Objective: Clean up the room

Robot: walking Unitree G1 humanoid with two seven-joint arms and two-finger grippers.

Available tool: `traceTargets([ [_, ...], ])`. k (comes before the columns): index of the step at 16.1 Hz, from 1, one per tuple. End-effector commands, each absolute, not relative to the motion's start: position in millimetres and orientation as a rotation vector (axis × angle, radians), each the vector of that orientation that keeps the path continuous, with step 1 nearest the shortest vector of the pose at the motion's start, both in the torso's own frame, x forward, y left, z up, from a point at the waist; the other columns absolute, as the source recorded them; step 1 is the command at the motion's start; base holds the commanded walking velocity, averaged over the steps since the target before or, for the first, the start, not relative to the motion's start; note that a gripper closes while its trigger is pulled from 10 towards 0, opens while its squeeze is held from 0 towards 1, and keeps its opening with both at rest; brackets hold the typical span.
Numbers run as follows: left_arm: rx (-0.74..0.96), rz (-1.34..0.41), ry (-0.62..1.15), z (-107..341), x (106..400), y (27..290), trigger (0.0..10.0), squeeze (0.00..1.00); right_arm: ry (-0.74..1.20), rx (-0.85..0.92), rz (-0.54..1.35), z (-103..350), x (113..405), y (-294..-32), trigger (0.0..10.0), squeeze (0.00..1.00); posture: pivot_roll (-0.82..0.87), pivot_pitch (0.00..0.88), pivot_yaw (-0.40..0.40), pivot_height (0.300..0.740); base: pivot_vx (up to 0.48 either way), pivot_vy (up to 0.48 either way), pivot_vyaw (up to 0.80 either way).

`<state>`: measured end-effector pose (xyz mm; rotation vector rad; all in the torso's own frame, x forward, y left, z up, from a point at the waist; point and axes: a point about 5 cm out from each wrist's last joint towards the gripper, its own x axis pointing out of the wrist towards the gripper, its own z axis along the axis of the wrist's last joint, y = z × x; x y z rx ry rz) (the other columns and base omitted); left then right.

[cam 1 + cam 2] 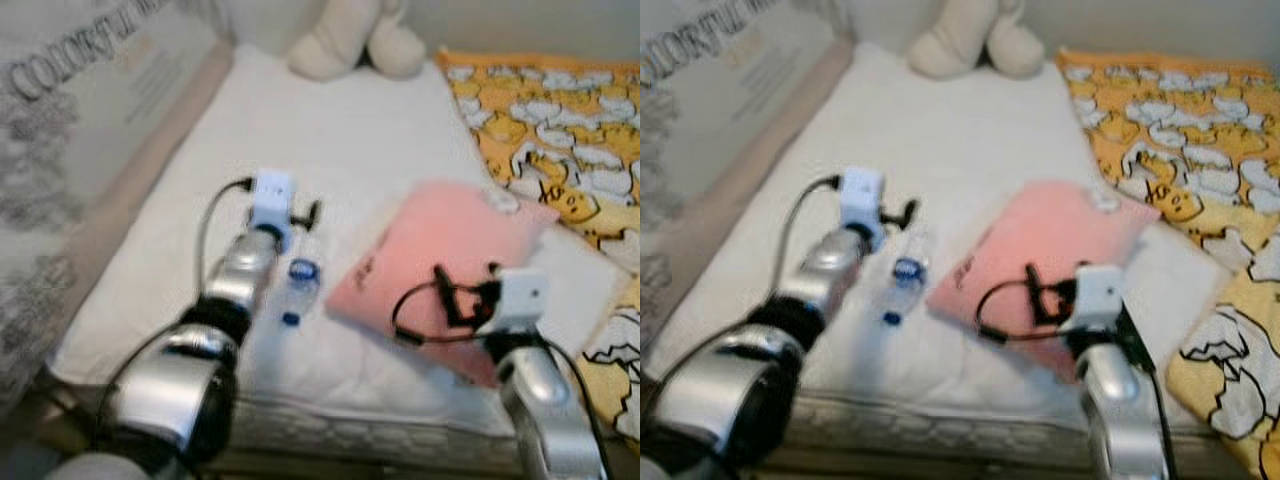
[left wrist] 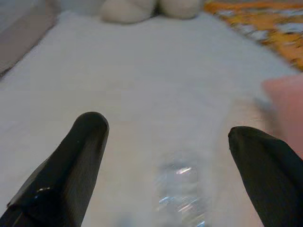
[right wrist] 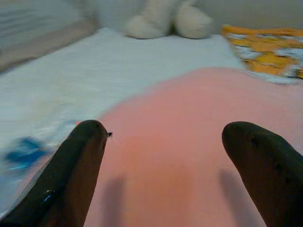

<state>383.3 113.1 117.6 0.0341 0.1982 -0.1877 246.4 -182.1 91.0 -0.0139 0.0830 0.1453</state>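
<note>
White bed [image 1: 330, 150] is carrying a clear bottle [image 1: 297, 287], lying blurred beside a pink pad [image 1: 440, 265]. Left gripper [image 2: 170, 156] is hovering spread wide, the bottle below its fingers and ungrasped. Right gripper [image 3: 165, 156] is hanging released over the pad. A plush toy [image 1: 355, 40] is getting cut off at the top edge.

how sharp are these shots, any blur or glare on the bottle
Both eye views are soft all over; the bottle lies on the white sheet, its blue cap readable but edges smeared. In the left wrist view the open left pincer is fairly crisp, while the bottle is a hazy blur with small bright glints. In the right wrist view the open right pincer hovers over a blurred pink pillow.
</note>
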Motion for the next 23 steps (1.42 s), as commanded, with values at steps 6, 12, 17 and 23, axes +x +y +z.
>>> traceTargets([
  [6, -0.032, -0.268, 0.336, 100, 376, 91, 10.0, 0.0, 0.151, 0.0, 0.251, 95, 205, -176, 10.0, 0.0, -0.29, 0.009, 0.038, 0.74, 0.0, 0.0, 0.0],
  [12, 0.02, -0.243, 0.408, 82, 366, 84, 10.0, 0.0, 0.215, 0.013, 0.244, 84, 184, -164, 10.0, 0.0, -0.33, 0.075, 0.03, 0.74, 0.0, 0.0, 0.0],
  [17, 0.113, -0.234, 0.429, 76, 363, 83, 10.0, 0.0, 0.26, 0.004, 0.283, 79, 173, -165, 10.0, 0.0, -0.34, 0.084, 0.025, 0.74, 0.0, 0.0, 0.0],
  [23, 0.061, -0.235, 0.467, 69, 357, 75, 10.0, 0.0, 0.293, -0.01, 0.326, 80, 166, -165, 10.0, 0.0, -0.36, 0.079, -0.009, 0.74, 0.0, 0.0, 0.0],
])
